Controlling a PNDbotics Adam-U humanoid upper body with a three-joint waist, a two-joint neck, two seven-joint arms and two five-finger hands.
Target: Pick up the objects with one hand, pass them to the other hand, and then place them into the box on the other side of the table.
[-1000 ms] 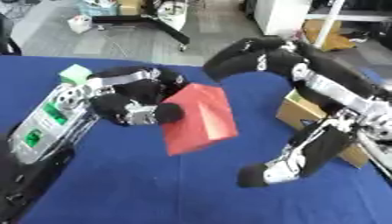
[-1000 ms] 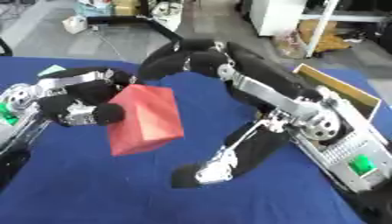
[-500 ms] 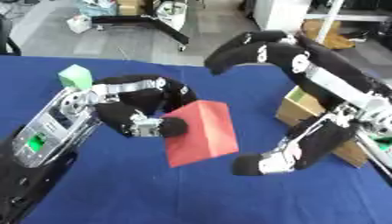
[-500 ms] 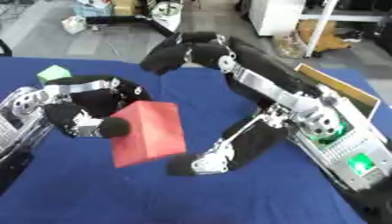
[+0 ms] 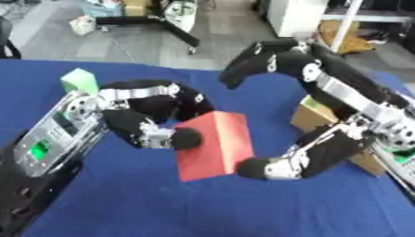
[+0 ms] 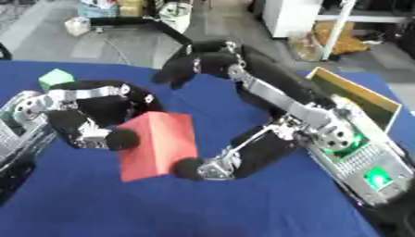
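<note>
Above the blue table [image 5: 122, 203], red block [image 5: 212, 146] clasped in left hand [image 5: 154, 125], right hand [image 5: 267, 167] thumb tip at its lower edge

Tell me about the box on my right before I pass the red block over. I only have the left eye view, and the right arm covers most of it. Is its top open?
Observer: Yes. The right eye view shows the box open on top, with one long inner wall exposed beyond the right forearm.
Operator: Is anything in it already?
Observer: I cannot tell. Only the upper part of that inner wall shows there, and the forearm hides the floor of the box.
</note>
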